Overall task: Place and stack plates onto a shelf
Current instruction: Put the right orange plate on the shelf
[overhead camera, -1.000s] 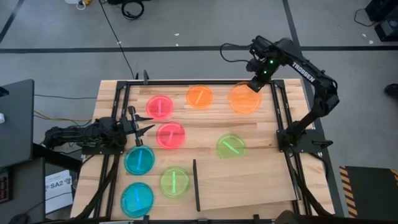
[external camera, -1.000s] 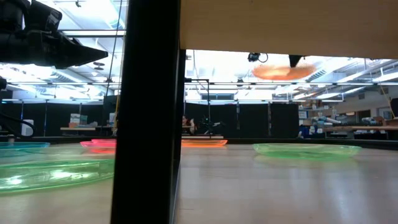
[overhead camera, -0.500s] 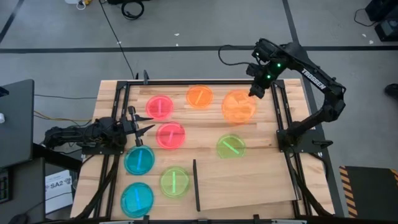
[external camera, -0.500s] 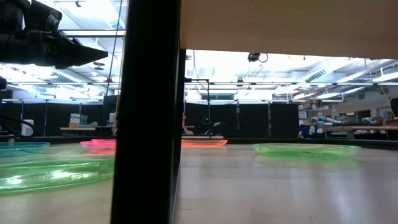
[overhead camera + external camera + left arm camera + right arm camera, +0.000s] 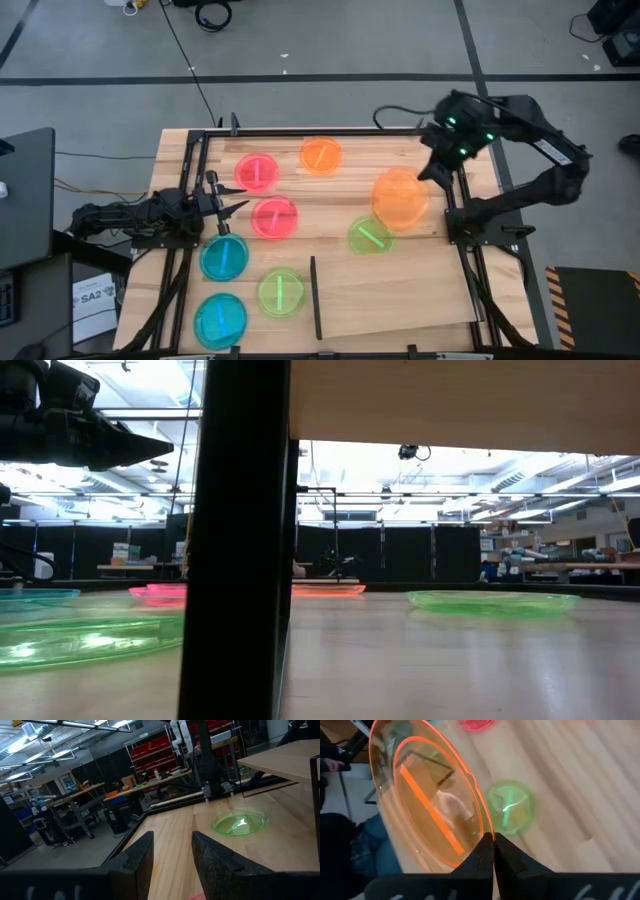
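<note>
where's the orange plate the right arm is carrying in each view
High view: the held translucent orange plate hangs right of centre, gripped at its rim by the right gripper.
Low view: not in it.
Left wrist view: not in it.
Right wrist view: it fills the upper left, clamped at its rim.
Shared landmark: the lone green plate, right beside it in both views.

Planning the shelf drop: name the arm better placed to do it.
Right. The right gripper already holds an orange plate in the air, near the shelf; the left gripper waits empty.
</note>
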